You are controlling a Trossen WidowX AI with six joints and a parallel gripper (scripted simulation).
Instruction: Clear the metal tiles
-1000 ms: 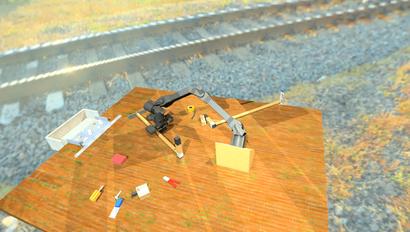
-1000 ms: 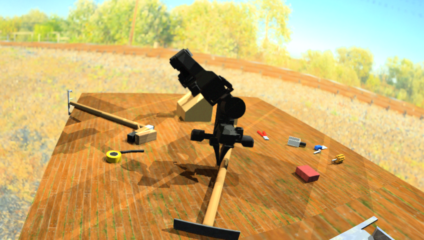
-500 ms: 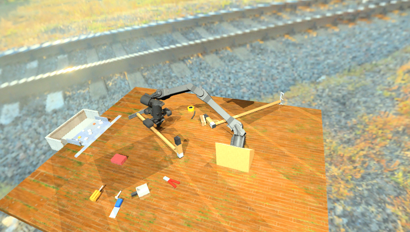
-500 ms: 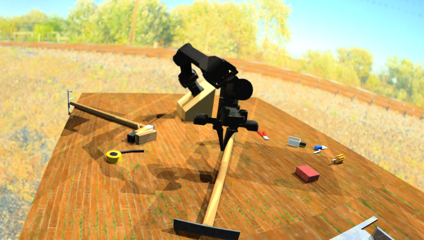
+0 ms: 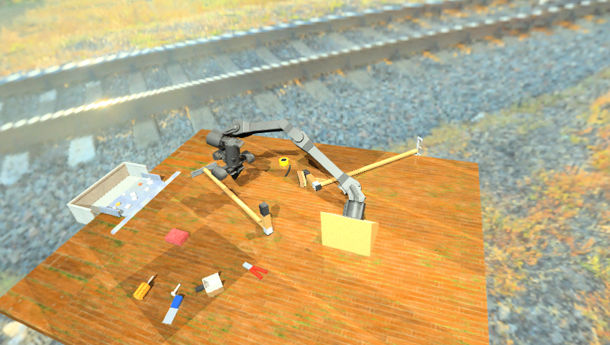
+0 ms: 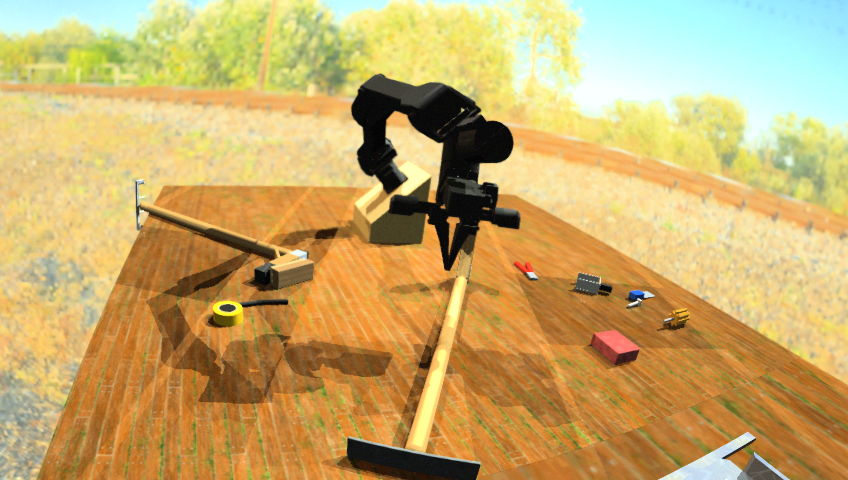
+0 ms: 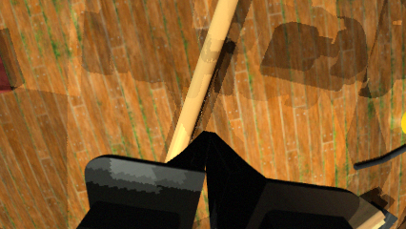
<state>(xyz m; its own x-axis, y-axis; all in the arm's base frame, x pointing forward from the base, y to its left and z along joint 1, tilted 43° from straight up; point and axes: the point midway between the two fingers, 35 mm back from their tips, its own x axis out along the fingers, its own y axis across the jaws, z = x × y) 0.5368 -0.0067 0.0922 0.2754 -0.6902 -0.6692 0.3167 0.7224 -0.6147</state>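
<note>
My gripper (image 5: 236, 177) (image 6: 448, 267) (image 7: 207, 136) is shut with nothing between its fingertips. It points down close beside the wooden handle of the long scraper (image 5: 231, 194) (image 6: 437, 362) (image 7: 210, 62); whether they touch I cannot tell. The scraper lies on the table with its wide dark blade at the end towards the plate side and an upright black-tipped grip (image 5: 264, 209) at its other end. Several small white and orange tiles (image 5: 133, 196) lie on the steel bench plate (image 5: 155, 191) (image 6: 702, 468). The pale catch box (image 5: 81, 212) adjoins the plate's far end.
A second long-handled tool (image 5: 380, 163) (image 6: 208, 228) lies beyond the tape roll (image 5: 283, 161) (image 6: 227, 314). A red block (image 5: 176, 236) (image 6: 614, 346), red-handled pliers (image 5: 258, 269) and a yellow screwdriver (image 5: 141, 290) lie on the other side. A cream wedge block (image 5: 347, 233) (image 6: 397, 223) stands by the arm's base.
</note>
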